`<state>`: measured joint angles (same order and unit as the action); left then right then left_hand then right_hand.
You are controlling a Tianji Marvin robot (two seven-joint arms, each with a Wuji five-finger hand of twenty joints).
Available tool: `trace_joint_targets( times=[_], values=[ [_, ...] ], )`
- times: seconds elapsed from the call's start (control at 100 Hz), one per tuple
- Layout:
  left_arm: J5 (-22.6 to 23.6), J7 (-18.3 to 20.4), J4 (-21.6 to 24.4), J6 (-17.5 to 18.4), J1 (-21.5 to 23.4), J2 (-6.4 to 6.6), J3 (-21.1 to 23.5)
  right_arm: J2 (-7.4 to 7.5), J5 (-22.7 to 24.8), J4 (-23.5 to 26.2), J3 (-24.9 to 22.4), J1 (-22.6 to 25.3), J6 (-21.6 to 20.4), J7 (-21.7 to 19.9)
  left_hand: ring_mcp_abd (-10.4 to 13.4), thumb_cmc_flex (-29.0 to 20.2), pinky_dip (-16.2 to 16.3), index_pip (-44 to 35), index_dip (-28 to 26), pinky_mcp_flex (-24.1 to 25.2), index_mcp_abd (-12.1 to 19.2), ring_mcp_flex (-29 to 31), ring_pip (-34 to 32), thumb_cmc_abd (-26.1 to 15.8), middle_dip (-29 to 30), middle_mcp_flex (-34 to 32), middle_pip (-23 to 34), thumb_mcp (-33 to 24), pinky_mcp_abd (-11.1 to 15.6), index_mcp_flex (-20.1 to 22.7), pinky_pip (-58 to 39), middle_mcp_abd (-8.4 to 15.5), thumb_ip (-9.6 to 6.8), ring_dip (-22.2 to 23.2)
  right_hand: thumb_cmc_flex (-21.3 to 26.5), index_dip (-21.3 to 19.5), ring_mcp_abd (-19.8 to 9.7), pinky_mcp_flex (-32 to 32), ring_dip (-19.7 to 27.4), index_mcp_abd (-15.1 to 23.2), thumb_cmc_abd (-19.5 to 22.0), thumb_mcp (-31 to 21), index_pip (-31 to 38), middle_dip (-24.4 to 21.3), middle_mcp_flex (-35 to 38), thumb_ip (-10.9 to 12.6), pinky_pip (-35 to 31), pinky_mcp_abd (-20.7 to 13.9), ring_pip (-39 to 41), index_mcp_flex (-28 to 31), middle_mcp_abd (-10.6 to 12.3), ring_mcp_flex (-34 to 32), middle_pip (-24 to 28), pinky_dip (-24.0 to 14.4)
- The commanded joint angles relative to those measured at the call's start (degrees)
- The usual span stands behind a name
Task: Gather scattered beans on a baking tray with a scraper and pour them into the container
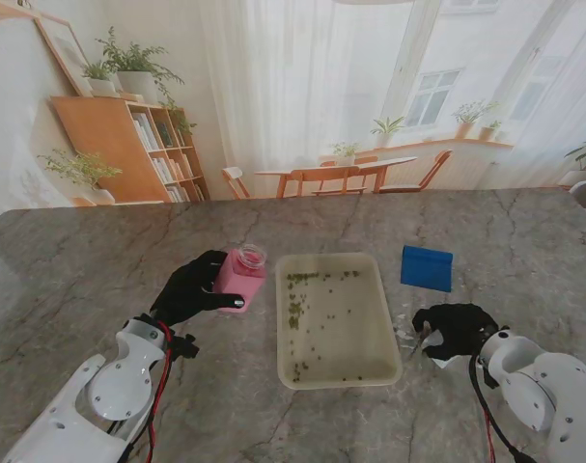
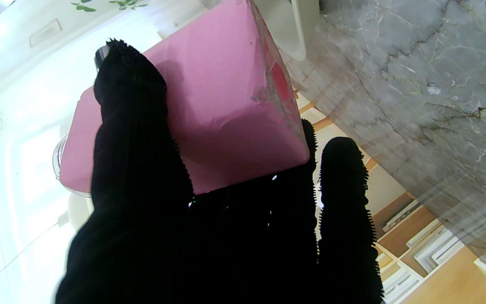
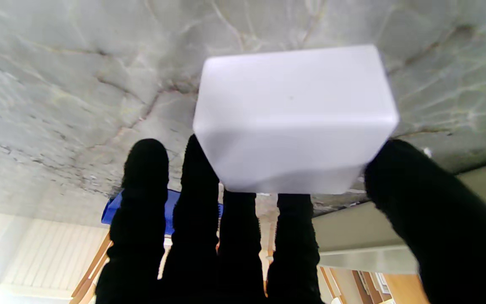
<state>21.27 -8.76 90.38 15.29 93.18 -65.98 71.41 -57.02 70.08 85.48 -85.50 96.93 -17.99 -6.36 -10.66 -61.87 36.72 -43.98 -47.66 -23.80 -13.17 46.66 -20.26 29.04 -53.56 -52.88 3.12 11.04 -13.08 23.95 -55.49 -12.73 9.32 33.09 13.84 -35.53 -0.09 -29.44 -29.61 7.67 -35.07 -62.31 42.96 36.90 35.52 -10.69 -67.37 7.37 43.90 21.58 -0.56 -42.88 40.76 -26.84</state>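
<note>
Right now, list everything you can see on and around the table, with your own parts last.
table: one, grey marble, under everything
baking tray: one, cream, centre of the table
beans: many, too small to count, green, scattered inside the tray
container: one, pink, left of the tray, held in the left hand
scraper: one, blue, flat on the table right of the tray, farther from me than the right hand
box: one, white, between the right hand's fingers and thumb; grip unclear
bookshelf: one, wooden, background, far left
left hand: one, black, closed on the container
right hand: one, black, right of the tray
</note>
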Motion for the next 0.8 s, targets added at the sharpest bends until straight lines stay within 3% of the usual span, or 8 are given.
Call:
trace_joint_targets(
  times=[0.0,0.3,0.47,0.63,0.79],
  values=[
    [-0.14,-0.10,0.02,-0.17,0.11,-0.26,-0.15,0.17,0.56,-0.62,0.19,1.14,-0.35,-1.74,2.98,-10.44,1.16,-17.05,-4.94,0.20,8.99,1.91,-1.28,-10.58,-3.01,-6.93,7.59,-12.53,0.55,5.37,-0.21,10.52,-6.81,0.68,-1.79,-0.11,1.28,3.27,1.02,-1.55,1.11,0.29,-2.92,-5.71,-3.62,1.80,1.22,2.22,-1.96,-2.06,-3.03,2.82,-9.65,0.59],
    [-0.15,-0.12,-0.20,-0.19,0.03,-0.27,-0.09,0.13,1.60,1.47,-0.62,2.07,-0.12,-2.72,2.94,-10.50,1.21,-17.01,-5.00,0.25,8.95,1.91,-1.37,-10.60,-3.07,-6.93,7.65,-12.48,0.60,5.37,-0.24,10.50,-6.83,0.73,-4.65,-2.09,10.42,15.83,5.08,-6.34,6.60,6.30,-16.11,-7.81,-13.74,2.29,5.41,6.61,-12.38,-6.80,-10.14,15.97,-17.71,3.55],
    [-0.09,-0.19,-0.51,-0.29,-0.20,-0.29,-0.24,-0.45,0.44,4.05,-1.64,2.17,1.41,-1.69,2.95,-10.49,1.27,-16.96,-5.02,0.31,9.03,1.79,-1.36,-10.77,-3.04,-6.84,7.63,-12.44,0.59,5.22,-0.32,10.51,-6.84,0.74,-5.22,-3.84,11.56,17.94,5.88,-7.74,12.45,11.05,-20.74,-7.88,-14.58,3.18,5.93,7.13,-15.14,-6.95,-11.23,17.91,-19.84,4.19],
    [-0.49,-0.38,-1.62,-0.56,-0.98,-0.44,-0.62,-1.20,-0.90,7.04,-2.94,2.00,3.89,0.18,3.09,-10.45,1.28,-16.94,-5.06,0.64,9.15,1.47,-1.20,-10.97,-2.90,-6.46,7.49,-12.32,0.53,4.97,-0.26,10.56,-6.78,0.66,-1.92,-6.31,12.17,19.74,6.27,-9.12,19.79,19.93,-24.81,-7.71,-15.77,4.79,7.16,7.35,-17.57,-6.87,-12.02,19.59,-22.22,4.28],
    [-2.12,-0.36,-4.07,-0.36,-2.74,-0.72,-1.54,-2.41,-4.78,10.60,-3.40,1.46,10.25,1.87,3.37,-10.36,0.77,-16.84,-5.07,1.75,9.32,0.60,-0.48,-11.51,-2.27,-5.52,7.08,-12.03,0.33,4.41,0.83,10.75,-6.63,0.26,-0.16,-6.86,12.27,21.17,6.49,-9.59,21.44,22.57,-25.80,-7.73,-16.29,5.24,7.97,7.29,-18.55,-6.77,-12.30,20.88,-23.19,4.22]
  ],
)
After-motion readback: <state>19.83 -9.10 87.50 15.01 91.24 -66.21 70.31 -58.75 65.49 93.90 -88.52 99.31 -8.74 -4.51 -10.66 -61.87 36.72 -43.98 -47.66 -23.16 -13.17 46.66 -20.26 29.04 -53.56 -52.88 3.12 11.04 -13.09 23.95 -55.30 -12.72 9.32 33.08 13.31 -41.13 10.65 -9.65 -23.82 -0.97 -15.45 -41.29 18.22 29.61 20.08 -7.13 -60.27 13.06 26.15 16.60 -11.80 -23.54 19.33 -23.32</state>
